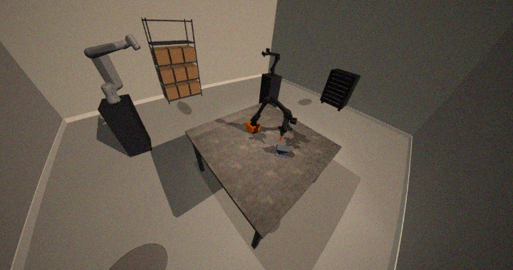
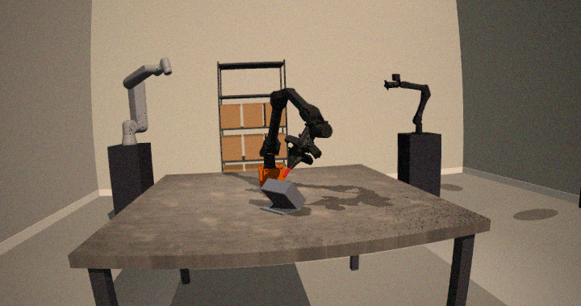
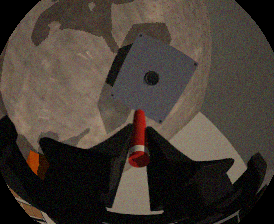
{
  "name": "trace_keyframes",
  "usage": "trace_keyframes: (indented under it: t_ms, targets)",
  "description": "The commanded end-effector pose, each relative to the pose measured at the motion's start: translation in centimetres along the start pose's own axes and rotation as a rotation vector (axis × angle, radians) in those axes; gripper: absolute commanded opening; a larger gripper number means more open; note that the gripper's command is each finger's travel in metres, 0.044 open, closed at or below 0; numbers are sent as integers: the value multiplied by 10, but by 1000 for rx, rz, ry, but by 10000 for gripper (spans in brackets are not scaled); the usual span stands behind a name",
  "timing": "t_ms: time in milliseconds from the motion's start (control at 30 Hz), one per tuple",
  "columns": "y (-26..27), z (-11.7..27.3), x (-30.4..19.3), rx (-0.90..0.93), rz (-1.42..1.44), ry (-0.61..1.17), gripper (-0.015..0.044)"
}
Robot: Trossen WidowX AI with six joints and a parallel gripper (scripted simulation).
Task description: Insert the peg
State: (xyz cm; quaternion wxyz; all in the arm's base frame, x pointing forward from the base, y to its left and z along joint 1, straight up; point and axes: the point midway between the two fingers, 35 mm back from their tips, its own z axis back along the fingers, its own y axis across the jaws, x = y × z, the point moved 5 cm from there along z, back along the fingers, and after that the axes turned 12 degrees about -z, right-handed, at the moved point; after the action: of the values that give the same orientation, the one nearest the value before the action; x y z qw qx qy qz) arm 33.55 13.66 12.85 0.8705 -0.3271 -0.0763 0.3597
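From where I stand, the pick-up looks done: the gripper (image 3: 140,141) has its black fingers clamped on the red peg (image 3: 138,137), which is off the table (image 2: 211,226) and carried in the air, tilted, with its free end pointing toward the sloped grey panel (image 3: 152,78). In the wrist view the peg's tip sits just short of the panel's lower edge, and the round dark hole (image 3: 150,78) lies a little beyond it and slightly to the right, so the peg seems roughly lined up but not yet on the hole's axis. From the side, the gripper hangs above and behind the panel (image 2: 282,195), well clear of its face. The peg looks round, as does the hole, so I judge no turning to match flats is needed. What remains, by my reckoning, is most of the work: closing the gap, pushing the peg in until it bottoms out, releasing it and backing the gripper away.
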Motion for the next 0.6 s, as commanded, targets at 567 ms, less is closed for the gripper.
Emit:
trace_keyframes:
  t_ms: [567]
  targets:
    - [18,22,16,-101,134,-47,0]
